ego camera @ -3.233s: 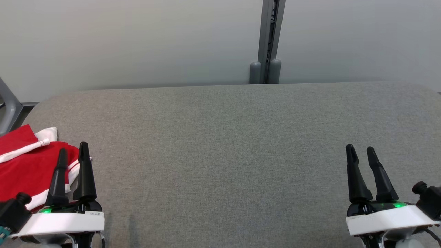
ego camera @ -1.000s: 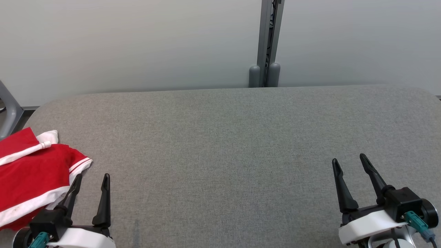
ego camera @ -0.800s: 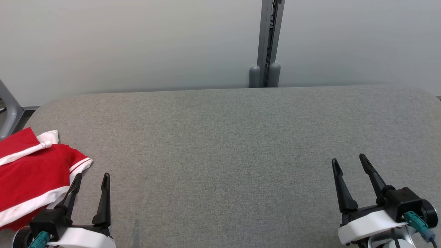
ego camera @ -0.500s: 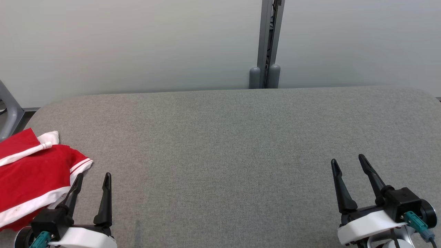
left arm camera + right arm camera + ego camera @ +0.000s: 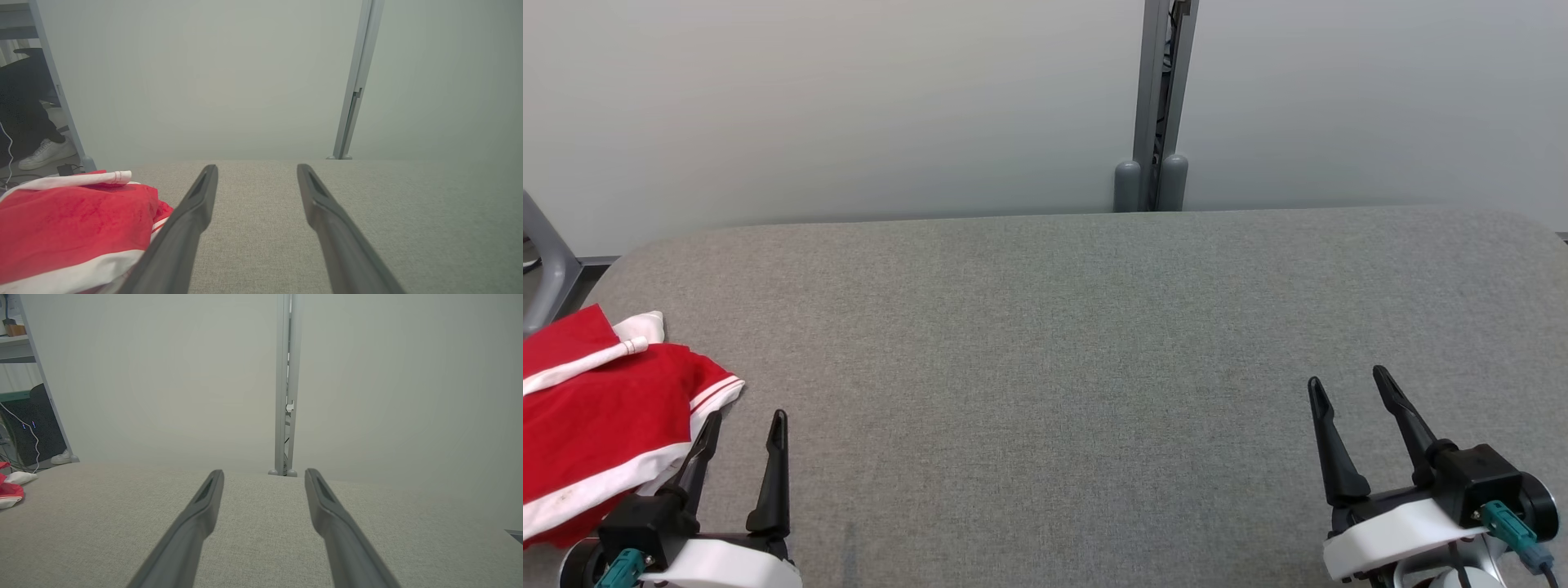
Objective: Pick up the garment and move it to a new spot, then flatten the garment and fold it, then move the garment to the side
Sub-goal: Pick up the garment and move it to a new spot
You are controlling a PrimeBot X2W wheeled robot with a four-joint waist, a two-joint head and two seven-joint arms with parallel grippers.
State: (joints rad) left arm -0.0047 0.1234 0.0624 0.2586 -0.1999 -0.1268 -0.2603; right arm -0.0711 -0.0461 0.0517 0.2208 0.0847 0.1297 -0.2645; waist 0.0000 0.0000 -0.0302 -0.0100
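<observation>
Garment (image 5: 596,416), red and white, lies on the table (image 5: 1045,343) at the far left. Beside it sits the left gripper (image 5: 747,416), far away the right gripper (image 5: 1346,377). Both are spread wide and empty.

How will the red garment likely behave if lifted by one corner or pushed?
The garment lies in soft rumpled layers, so it will probably drape and unfold rather than keep shape. It looks like thin cloth, so likely light. The table has a woven cover, so pushing may bunch it rather than slide it.
</observation>
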